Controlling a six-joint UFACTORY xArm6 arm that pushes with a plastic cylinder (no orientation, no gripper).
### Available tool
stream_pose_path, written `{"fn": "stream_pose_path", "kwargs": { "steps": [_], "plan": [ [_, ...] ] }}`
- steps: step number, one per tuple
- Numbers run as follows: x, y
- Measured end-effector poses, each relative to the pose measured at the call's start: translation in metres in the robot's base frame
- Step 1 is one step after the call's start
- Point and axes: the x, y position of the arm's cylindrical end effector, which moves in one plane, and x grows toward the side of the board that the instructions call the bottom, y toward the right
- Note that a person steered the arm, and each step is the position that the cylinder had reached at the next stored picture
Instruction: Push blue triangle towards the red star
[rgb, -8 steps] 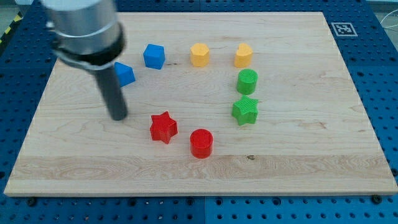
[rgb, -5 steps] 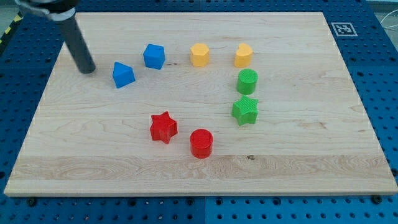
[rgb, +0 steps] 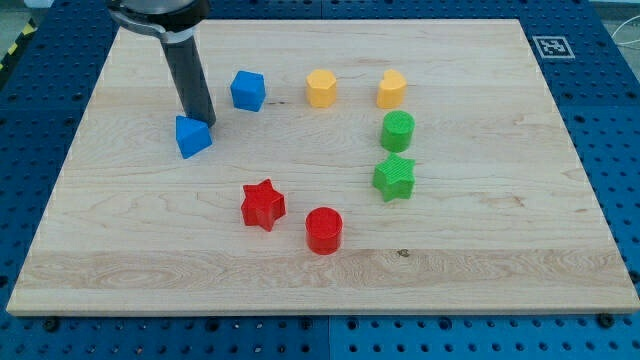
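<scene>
The blue triangle (rgb: 193, 136) lies on the wooden board at the view's upper left. My tip (rgb: 202, 121) stands right behind it, touching its upper right edge. The red star (rgb: 263, 205) lies lower and to the right of the triangle, a good gap away. The rod rises from the tip to the view's top left.
A blue cube (rgb: 247, 90) sits just right of the rod. Two yellow blocks (rgb: 321, 88) (rgb: 391, 89) lie along the top. A green cylinder (rgb: 397, 131) and green star (rgb: 394, 177) are at the right. A red cylinder (rgb: 323, 230) sits beside the red star.
My tip swung from left of the blue triangle to its upper right edge. The triangle has slid slightly down and to the left.
</scene>
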Motion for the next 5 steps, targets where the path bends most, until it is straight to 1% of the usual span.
{"fn": "stream_pose_path", "kwargs": {
  "steps": [2, 5],
  "plan": [
    [0.003, -0.009],
    [0.037, 0.002]
  ]
}}
